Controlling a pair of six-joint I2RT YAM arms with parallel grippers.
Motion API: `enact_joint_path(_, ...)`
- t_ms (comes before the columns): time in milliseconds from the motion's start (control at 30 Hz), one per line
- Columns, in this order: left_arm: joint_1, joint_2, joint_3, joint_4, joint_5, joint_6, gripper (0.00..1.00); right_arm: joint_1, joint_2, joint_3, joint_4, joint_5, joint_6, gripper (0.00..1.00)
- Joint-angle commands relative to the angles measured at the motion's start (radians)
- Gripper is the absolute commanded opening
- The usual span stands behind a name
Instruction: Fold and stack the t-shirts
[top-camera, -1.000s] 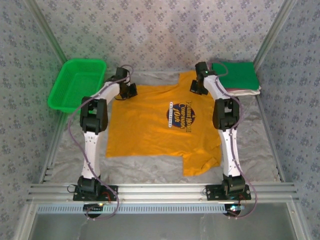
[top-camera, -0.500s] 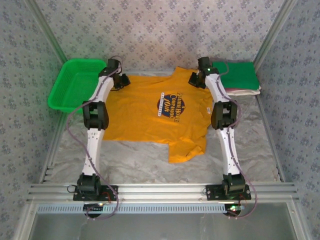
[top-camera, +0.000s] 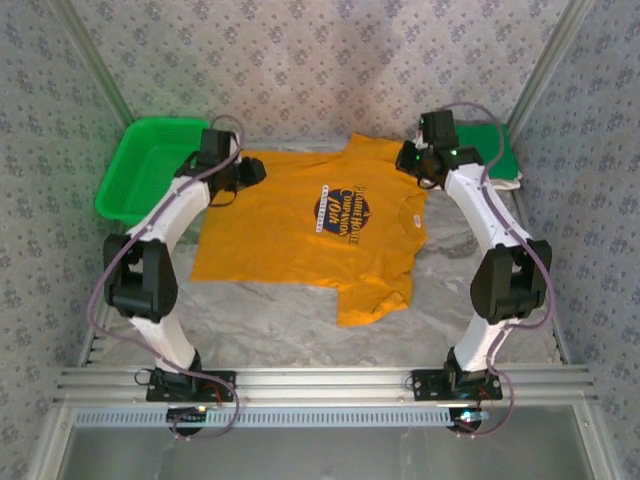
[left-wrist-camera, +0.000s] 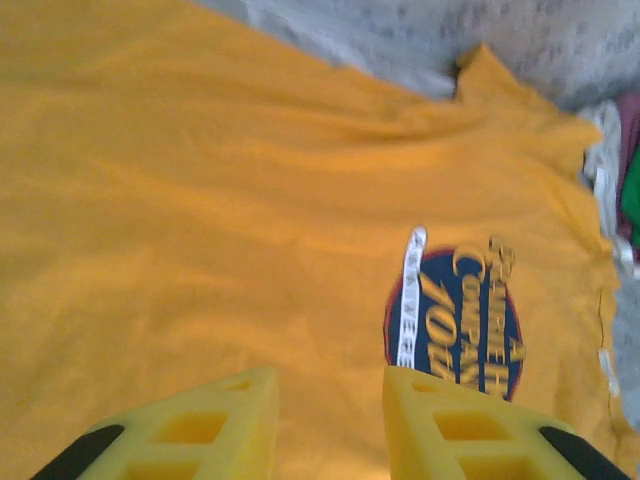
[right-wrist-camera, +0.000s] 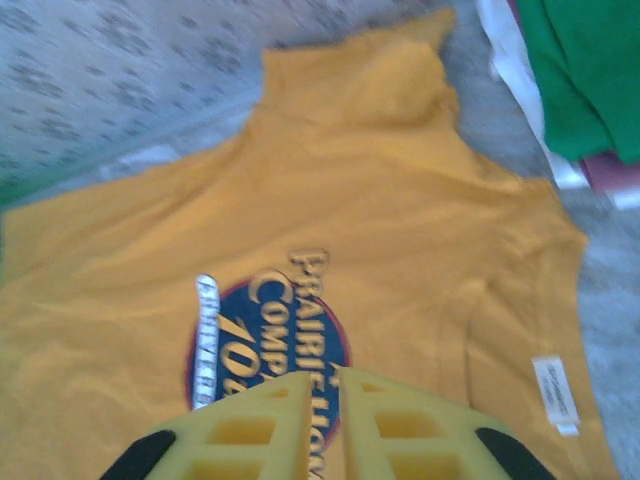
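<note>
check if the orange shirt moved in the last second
yes, the orange t-shirt slid left toward the green basket and away from the near rail

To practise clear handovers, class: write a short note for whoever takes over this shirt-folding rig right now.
Left end effector: open, above the orange shirt, near its far left edge.
Right end effector: closed, no cloth seen in it, over the shirt's far right corner.
Orange shirt: spread out on the table, print up, unfolded.
Folded pile: far right corner, green on top.
Left to do: fold the orange shirt and stack it on the pile.
</note>
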Motion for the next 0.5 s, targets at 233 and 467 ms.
enact_joint_path(233,-0.084,-0.217,-0.342,0.075,-0.018,-0.017,0.38,0.001,0.34,0.075,-0.152,0.202,-0.074,0.13)
enact_joint_path(467,-0.077,-0.386,-0.497,-0.054,-0.082,-0.046,0.48,-0.016,0.48,0.177,-0.203,0.179,-0.077,0.12)
